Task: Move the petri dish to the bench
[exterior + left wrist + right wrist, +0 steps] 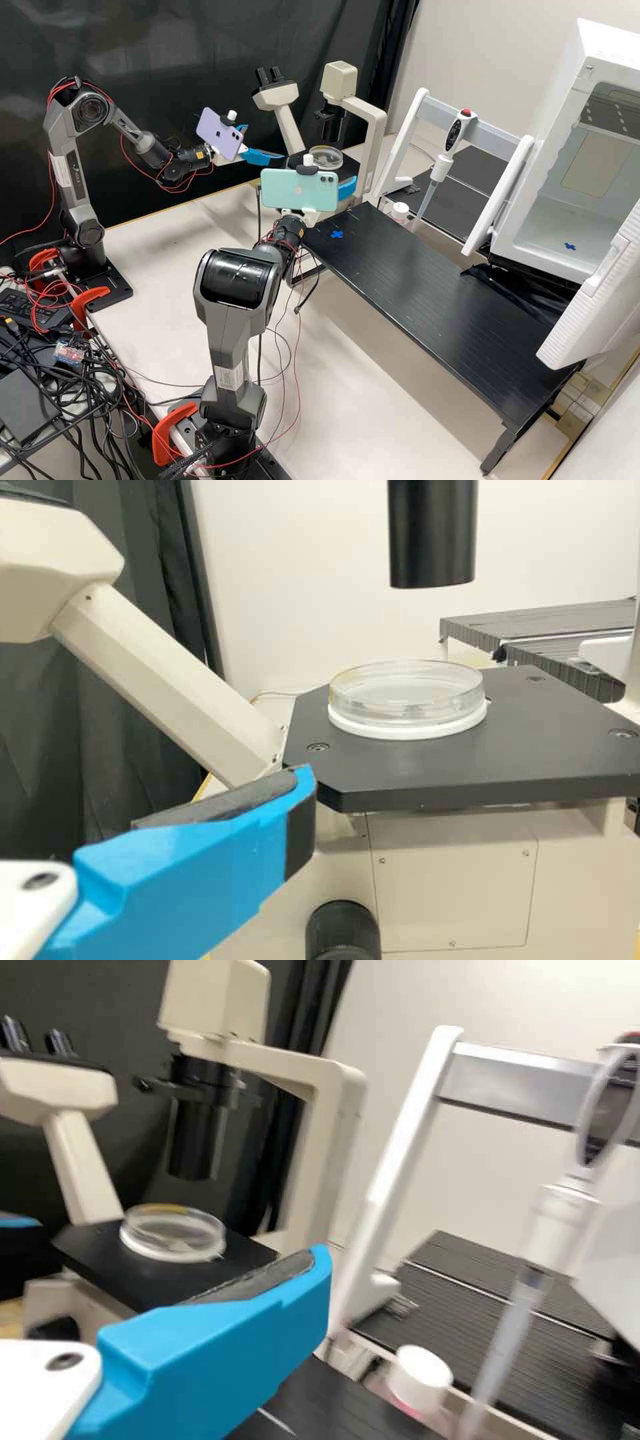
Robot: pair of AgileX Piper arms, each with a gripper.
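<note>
Near microscope [347, 165], left pincer [265, 143] agape

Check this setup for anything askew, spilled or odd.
A tangled heap of black cables at the high view's lower left looks untidy. The clear, round dish sits level on its white base on the black microscope stage, no spill visible.

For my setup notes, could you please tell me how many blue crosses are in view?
2: one blue cross on the black bench, another cross inside the open white cabinet. More may be hidden.
</note>
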